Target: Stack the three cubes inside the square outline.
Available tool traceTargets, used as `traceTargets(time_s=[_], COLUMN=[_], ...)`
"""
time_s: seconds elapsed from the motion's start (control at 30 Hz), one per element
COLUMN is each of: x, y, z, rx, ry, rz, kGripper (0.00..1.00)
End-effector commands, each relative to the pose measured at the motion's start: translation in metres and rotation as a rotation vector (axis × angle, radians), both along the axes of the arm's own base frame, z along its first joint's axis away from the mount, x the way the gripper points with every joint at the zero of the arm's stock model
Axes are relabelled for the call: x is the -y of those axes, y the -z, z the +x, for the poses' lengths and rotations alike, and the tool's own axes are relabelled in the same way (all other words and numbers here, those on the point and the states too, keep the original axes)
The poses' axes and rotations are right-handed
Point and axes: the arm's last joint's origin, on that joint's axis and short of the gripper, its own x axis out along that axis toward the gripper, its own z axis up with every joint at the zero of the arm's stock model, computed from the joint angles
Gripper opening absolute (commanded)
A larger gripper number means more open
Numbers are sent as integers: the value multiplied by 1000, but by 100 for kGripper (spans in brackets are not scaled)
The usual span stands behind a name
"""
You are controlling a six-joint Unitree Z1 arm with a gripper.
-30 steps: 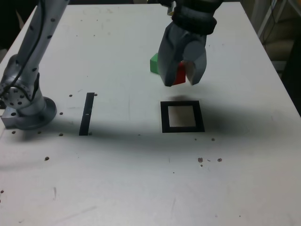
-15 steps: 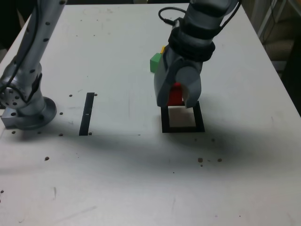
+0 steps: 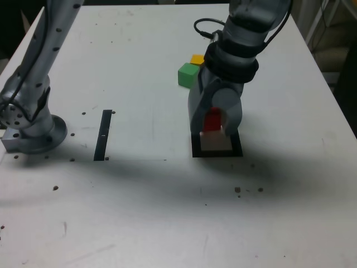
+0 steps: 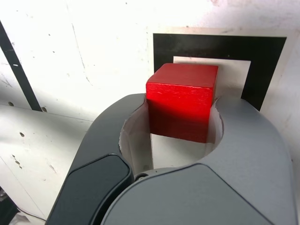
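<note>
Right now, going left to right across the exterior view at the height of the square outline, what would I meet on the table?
The arm's base, then the black strip, then the square outline.

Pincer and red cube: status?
Pincer shut on red cube, over square outline. Green cube, yellow cube off the outline. No obstruction seen.

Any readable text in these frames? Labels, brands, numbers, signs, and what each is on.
None: no word, label, brand, number or sign reads on the arm, gripper, red cube, green cube, yellow cube, square outline or black strip.
</note>
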Motion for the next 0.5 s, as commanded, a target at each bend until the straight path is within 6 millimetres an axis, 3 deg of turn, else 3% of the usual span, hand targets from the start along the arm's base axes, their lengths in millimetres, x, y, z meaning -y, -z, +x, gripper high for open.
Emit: traceTargets(time_s=[0.0,0.47], x=[3,13], y=[5,13], z=[1,4], rx=[-7,-8], ry=[10,34], rz=[2,1], kGripper=[37,37])
